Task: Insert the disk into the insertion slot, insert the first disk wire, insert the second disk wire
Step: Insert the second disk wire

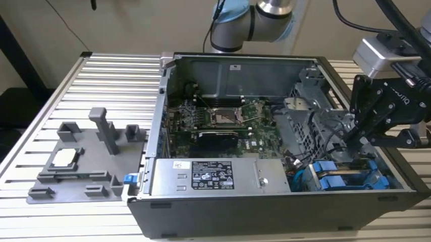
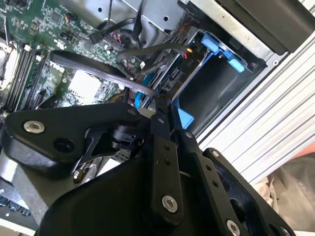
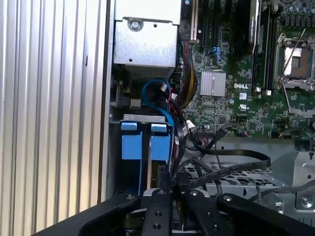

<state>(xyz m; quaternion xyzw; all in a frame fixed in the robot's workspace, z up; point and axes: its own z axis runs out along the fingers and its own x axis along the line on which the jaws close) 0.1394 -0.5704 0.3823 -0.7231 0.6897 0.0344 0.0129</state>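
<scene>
Exterior view: end effector [image 1: 354,143] above blue-bracketed disk [image 1: 336,181] in insertion slot [image 1: 384,174].

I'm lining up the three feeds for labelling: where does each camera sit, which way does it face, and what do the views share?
Exterior view: off the arm, above the table, looking down into the open computer case; the arm and its gripper reach in at the exterior view's right.
First wrist view: riding at the wrist, looking past the gripper at the blue brackets in the drive cage.
Second wrist view: also at the wrist, looking along the gripper toward cables and a blue bracket.
Shared: all three show the motherboard and blue brackets.
</scene>
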